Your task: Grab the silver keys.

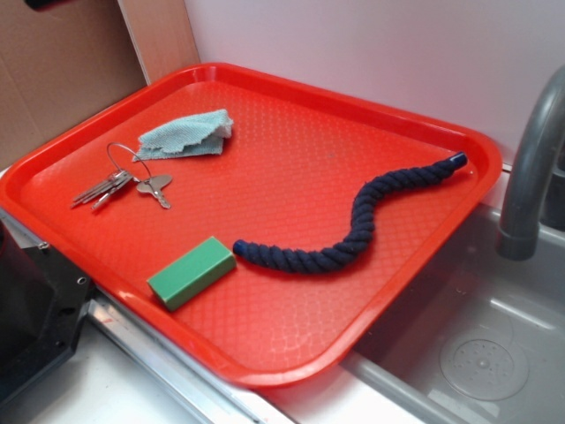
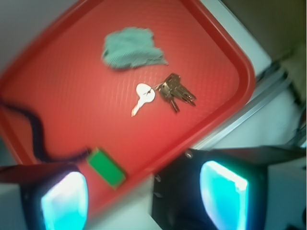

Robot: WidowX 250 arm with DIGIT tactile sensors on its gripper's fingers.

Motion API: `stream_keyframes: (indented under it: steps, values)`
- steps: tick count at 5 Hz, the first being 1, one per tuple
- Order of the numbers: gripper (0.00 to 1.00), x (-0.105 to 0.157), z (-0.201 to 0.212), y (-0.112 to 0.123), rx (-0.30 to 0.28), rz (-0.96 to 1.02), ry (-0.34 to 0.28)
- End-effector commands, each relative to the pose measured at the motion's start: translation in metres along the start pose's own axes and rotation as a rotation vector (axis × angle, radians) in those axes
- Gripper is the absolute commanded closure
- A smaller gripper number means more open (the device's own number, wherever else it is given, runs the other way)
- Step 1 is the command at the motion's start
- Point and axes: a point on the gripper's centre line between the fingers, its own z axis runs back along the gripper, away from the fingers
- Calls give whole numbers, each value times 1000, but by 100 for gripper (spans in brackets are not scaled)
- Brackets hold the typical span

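1. The silver keys (image 1: pixel 124 186) (image 2: pixel 165 94) are seen lying flat on the red tray (image 1: pixel 291 318) (image 2: pixel 57 91), toward its 9 o'clock edge in the exterior view.
2. A teal cloth (image 1: pixel 187 134) (image 2: pixel 130 48) is placed just beside the keys at 1 o'clock; a green block (image 1: pixel 192 272) (image 2: pixel 106 166) is found at 5 o'clock of them.
3. A dark blue rope (image 1: pixel 353 231) is laid across the tray's right half.
4. In the wrist view the gripper (image 2: pixel 144 194) is held above the tray's edge, jaws apart, nothing between its fingers (image 2: pixel 64 201).

On the one red tray (image 1: pixel 402 119), four things can be counted: one bunch of silver keys (image 1: pixel 124 184), one teal cloth (image 1: pixel 185 135), one green block (image 1: pixel 191 272), one navy rope (image 1: pixel 353 228).
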Motion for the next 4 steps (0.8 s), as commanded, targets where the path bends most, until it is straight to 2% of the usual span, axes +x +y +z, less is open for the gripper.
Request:
stream_keyframes:
  steps: [1, 2, 3, 4]
  values:
    - [0, 42, -50, 24, -22, 468, -97]
    - [0, 45, -71, 20, -9, 708, -166]
    - [0, 60, -102, 16, 17, 968, -156]
    - [0, 62, -119, 14, 62, 1195, -180]
